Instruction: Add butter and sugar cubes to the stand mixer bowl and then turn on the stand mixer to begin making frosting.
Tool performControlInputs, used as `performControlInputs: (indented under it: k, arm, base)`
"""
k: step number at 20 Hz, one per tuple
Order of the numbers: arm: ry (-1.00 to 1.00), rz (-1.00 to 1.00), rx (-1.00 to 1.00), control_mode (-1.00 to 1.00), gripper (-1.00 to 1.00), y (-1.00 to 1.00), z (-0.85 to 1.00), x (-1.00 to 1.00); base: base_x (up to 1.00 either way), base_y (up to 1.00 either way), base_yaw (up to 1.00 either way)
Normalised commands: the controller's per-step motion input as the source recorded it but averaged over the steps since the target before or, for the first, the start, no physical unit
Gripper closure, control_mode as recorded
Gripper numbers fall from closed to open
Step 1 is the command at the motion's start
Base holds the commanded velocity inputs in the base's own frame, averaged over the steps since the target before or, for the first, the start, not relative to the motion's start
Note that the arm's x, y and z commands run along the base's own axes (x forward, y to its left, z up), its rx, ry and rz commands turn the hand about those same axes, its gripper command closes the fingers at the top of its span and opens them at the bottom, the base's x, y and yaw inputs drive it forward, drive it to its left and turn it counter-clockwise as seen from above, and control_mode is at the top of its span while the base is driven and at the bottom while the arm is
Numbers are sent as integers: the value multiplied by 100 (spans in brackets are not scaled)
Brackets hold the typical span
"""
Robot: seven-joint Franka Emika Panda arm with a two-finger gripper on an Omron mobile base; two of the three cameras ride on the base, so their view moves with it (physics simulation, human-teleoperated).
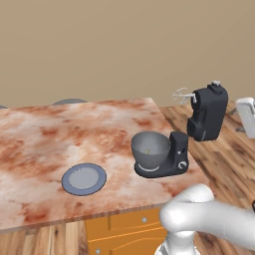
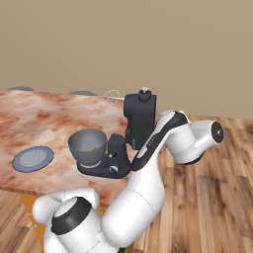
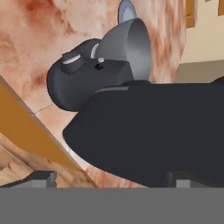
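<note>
The marbled tabletop [image 1: 45, 139] carries the stand mixer [image 1: 172, 157] near its right front corner, head tilted up behind the column. The stand mixer bowl [image 1: 150, 148] sits on its base; the plate [image 1: 84, 179] lies bare near the front edge. The gripper [image 3: 111, 177] is wide open. It should approach the raised head slowly and push it down first.
</note>
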Motion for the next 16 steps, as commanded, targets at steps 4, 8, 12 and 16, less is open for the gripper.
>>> performControlInputs:
  k: [4,8,12,16]
  arm:
    - [0,7,0,-100,-100,0,-22,25]
    - [0,8,0,-100,-100,0,-19,27]
    - [0,8,0,-100,-100,0,-15,33]
    - [-1,9,0,-100,-100,0,-10,33]
  base:
    - [0,0,0]
    - [0,0,0]
    - [0,0,0]
    - [0,0,0]
